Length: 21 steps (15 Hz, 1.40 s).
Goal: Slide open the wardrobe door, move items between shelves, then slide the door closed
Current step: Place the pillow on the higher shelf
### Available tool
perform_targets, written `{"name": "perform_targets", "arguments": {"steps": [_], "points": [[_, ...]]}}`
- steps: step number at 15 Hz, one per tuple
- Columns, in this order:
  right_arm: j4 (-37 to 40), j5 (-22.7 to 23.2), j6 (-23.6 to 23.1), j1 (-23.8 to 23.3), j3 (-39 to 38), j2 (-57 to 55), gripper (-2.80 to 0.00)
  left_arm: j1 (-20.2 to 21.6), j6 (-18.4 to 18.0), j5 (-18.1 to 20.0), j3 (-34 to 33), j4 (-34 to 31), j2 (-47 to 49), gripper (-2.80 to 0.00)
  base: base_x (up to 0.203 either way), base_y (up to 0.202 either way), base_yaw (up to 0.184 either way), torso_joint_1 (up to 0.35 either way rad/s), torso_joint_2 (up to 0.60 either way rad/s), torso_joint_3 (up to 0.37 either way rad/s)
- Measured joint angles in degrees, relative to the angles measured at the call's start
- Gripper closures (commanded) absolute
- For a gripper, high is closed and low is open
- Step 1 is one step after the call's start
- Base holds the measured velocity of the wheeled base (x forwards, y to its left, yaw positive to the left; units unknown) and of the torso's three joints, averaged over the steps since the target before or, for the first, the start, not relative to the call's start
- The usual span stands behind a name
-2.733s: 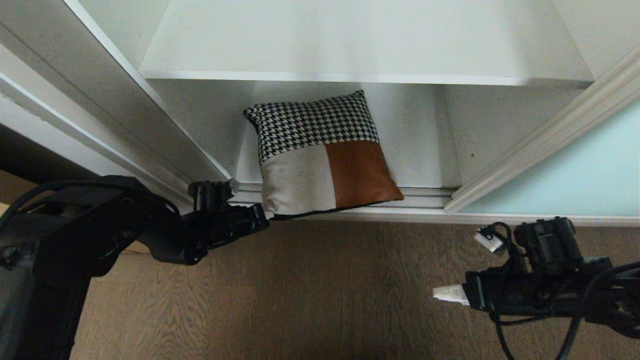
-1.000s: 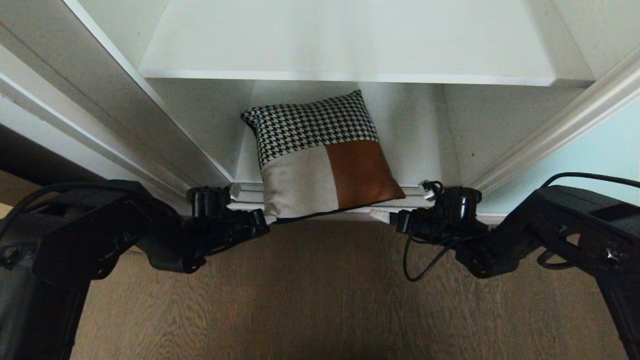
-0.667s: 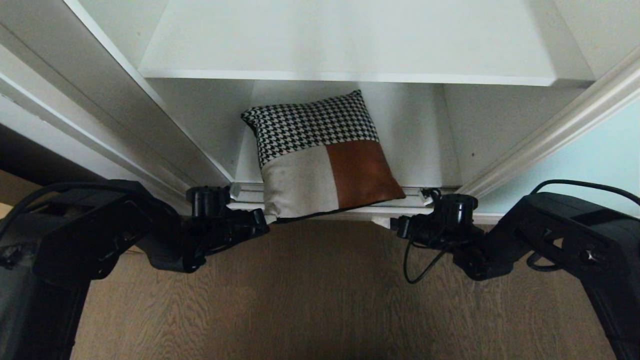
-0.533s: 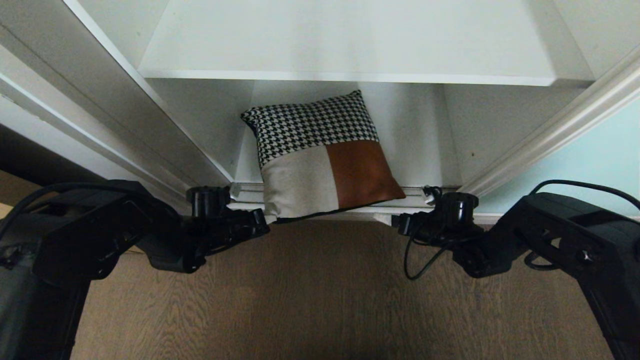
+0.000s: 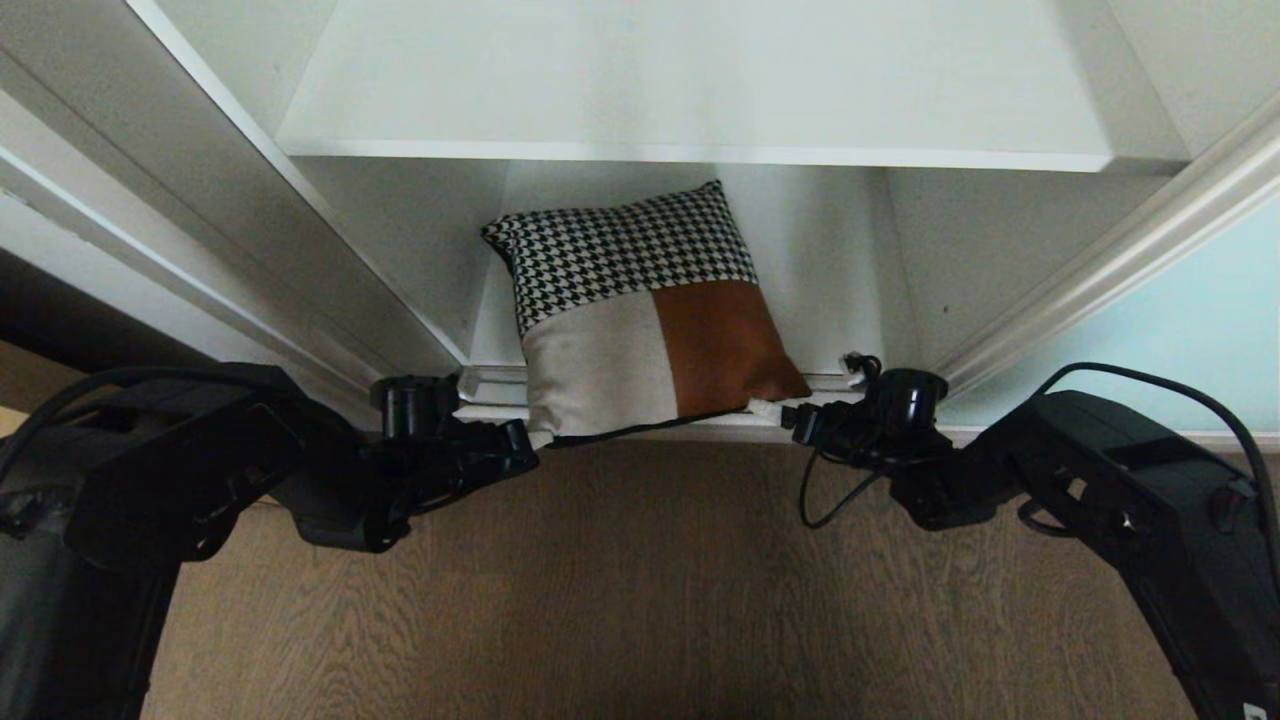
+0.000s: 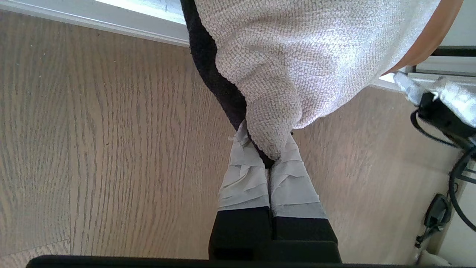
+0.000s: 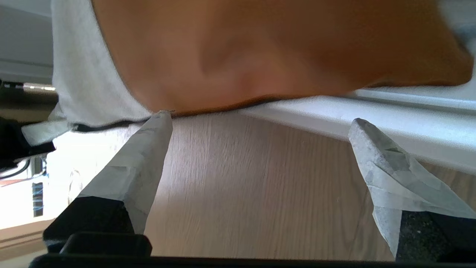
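Pillow sits in the bottom compartment, roughly square so no clear long axis; houndstooth half points into the wardrobe, beige and rust-orange half points out toward the floor. Its front edge overhangs the door track and the white sill.

Left hand is clamped shut on the pillow's front-left beige corner; the wrist view shows both taped fingers pinched on the cloth and black trim. Right hand is spread wide at the front-right rust corner; 1 fingertip touches the pillow's lower edge, the other is apart, beside the sill, gripping nothing.

Versus 2.7 s ago: right arm swept in sideways to the pillow's corner, and over the last second closed in a little more. Left hand and pillow are essentially unchanged.

Room: upper shelf overhead is bare. Sliding wardrobe door is parked to the right, its frame edge just beside the right hand. Open shelf surface shows either side of the pillow; wardrobe side wall on the left.
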<state>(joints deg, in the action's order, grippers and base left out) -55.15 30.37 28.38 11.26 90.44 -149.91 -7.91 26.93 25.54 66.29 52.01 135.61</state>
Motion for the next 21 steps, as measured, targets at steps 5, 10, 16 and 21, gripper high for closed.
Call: {"name": "perform_targets", "arguments": {"steps": [5,10,16,21], "points": [[0.42,-0.02,0.06,-0.96,4.87,-1.99,-2.80,0.00,-0.01,-0.01,0.05,-0.02,0.00,0.00,0.000,0.000,0.000,0.000,0.00,0.000],[4.75,-2.91,-0.41,-2.22,11.33,-4.93,-2.80,0.01,0.02,-0.02,0.02,-0.02,0.00,0.00,0.000,0.000,0.000,0.000,0.00,0.000],[8.36,-4.84,-0.37,-3.40,19.21,-8.26,-2.80,-0.02,0.00,1.23,-0.23,0.13,-0.02,0.00,0.000,0.000,0.000,0.000,0.00,0.000],[8.10,-4.83,0.04,-3.89,20.35,-8.09,-2.80,0.04,-0.11,1.64,-0.74,0.26,-0.05,0.00,0.000,0.000,0.000,0.000,0.00,0.000]]}}
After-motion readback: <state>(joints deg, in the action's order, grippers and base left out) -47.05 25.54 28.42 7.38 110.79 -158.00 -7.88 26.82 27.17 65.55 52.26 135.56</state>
